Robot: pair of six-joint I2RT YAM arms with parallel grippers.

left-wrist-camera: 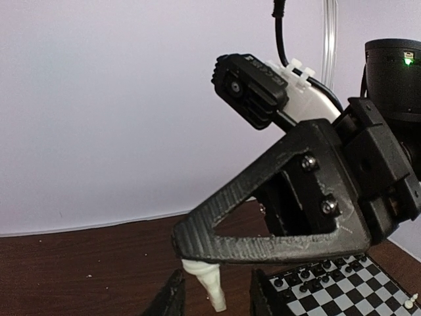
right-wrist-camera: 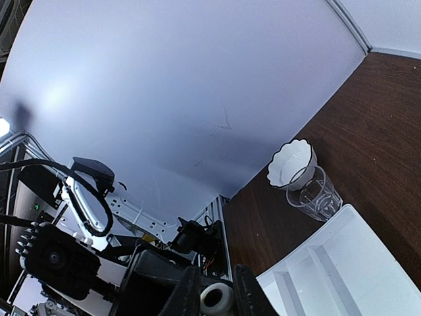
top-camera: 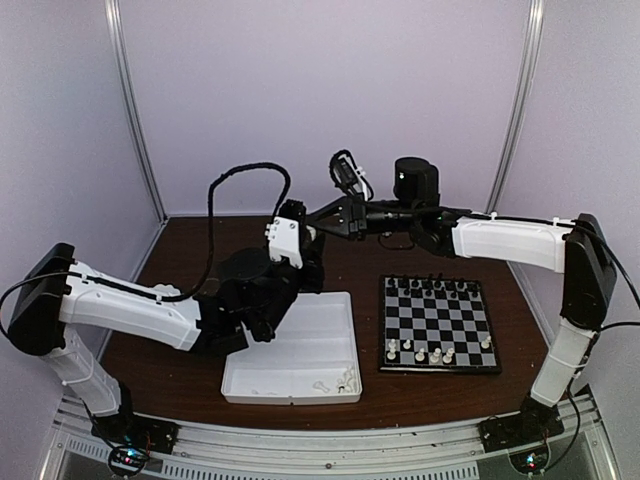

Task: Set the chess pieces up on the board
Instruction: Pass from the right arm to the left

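Observation:
My right gripper (top-camera: pixel 320 222) is held above the table left of the board (top-camera: pixel 437 322) and is shut on a white chess piece (right-wrist-camera: pixel 216 297), whose round base shows between its fingers. In the left wrist view that piece (left-wrist-camera: pixel 209 284) hangs point-down from the right gripper's tip (left-wrist-camera: pixel 187 245). My left gripper (left-wrist-camera: pixel 216 299) is open, with one finger on each side of the piece and gaps showing. Black pieces (top-camera: pixel 435 287) line the board's far rows. A few white pieces (top-camera: pixel 420 352) stand on its near rows.
A white three-compartment tray (top-camera: pixel 295 350) lies left of the board with loose white pieces (top-camera: pixel 345 380) in its near right corner. A white scalloped bowl (right-wrist-camera: pixel 291 161) and a clear glass (right-wrist-camera: pixel 314 192) stand beyond the tray. Purple walls enclose the table.

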